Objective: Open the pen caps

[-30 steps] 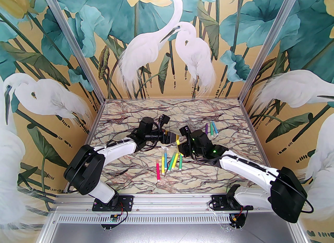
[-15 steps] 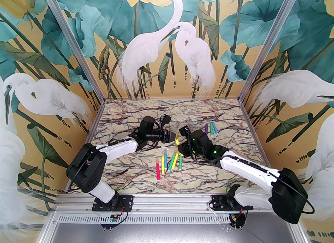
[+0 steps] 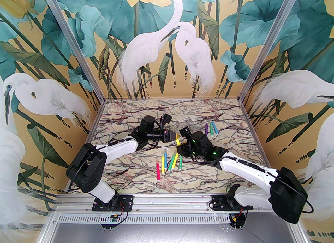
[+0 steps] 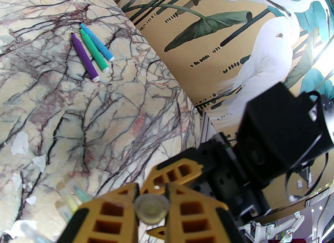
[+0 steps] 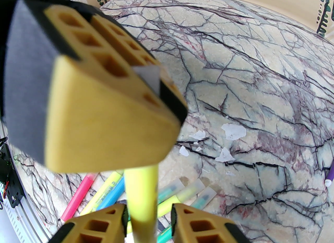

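The left fingers [image 4: 112,210] are clenched on the round, whitish end of a cap [image 4: 151,208] at the bottom of the left wrist view. In the right wrist view, the right fingers [image 5: 182,212] stand a little apart around the barrel of the yellow pen [image 5: 142,197]. A gap shows on one side, so they look loosened rather than gripping.

From above, the two arms meet over the middle of the counter [image 3: 130,174], with the pen slanting between them, clear of the surface. I can't tell whether the cap has parted from the barrel.

Just below them in the top view lies a bunch of capped pens [image 3: 169,162]: pink, yellow, blue and green. Three more pens [image 3: 211,128], which seem already uncapped, lie side by side toward the upper right of the counter.

These caps look light, stiff and smooth. I'd expect them to slip under a weak pinch and come off with a sudden snap. The best hold is probably square across the cap's sides, with the other fingers firm on the barrel close to the joint, pulling straight along the pen.
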{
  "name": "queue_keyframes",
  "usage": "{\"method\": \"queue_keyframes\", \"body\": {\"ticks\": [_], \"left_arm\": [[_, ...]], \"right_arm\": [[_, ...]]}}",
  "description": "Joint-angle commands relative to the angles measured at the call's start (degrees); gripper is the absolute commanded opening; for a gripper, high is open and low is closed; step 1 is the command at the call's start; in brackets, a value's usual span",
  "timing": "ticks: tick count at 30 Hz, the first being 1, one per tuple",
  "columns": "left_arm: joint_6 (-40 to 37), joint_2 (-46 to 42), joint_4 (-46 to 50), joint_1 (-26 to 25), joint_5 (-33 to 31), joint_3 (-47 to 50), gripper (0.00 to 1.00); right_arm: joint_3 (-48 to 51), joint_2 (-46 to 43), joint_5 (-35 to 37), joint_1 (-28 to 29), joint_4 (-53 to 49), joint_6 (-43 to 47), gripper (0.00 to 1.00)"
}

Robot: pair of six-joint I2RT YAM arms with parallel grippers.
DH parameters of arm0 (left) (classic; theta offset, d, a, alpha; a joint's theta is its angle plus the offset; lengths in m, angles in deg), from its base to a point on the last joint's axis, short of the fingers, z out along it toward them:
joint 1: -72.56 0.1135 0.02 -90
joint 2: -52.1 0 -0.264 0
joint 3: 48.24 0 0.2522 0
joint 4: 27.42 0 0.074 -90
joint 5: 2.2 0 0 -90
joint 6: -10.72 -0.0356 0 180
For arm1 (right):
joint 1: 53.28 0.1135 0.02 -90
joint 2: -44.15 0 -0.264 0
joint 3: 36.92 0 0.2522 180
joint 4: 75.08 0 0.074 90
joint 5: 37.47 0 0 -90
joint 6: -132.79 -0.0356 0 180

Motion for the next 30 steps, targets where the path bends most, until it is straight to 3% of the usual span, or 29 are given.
{"method": "queue_keyframes", "body": {"ticks": [1,12,19,30], "left_arm": [[1.37,0.9,-2.27,-0.02,2.46,-1.89,0.06],[2.87,2.0,-3.52,0.01,3.03,-2.88,0.03],[0.04,1.19,2.52,0.23,-1.53,-4.84,0.0],[1.89,1.43,9.77,4.16,-8.82,-8.46,0.0]], "right_arm": [[0.31,1.5,0.52,0.32,2.45,-0.87,0.33],[0.44,1.65,0.32,0.33,2.28,-0.25,0.15],[2.19,-0.27,1.65,0.29,-0.91,1.25,0.03],[4.53,-3.69,2.19,0.32,-6.89,1.99,0.0]]}}
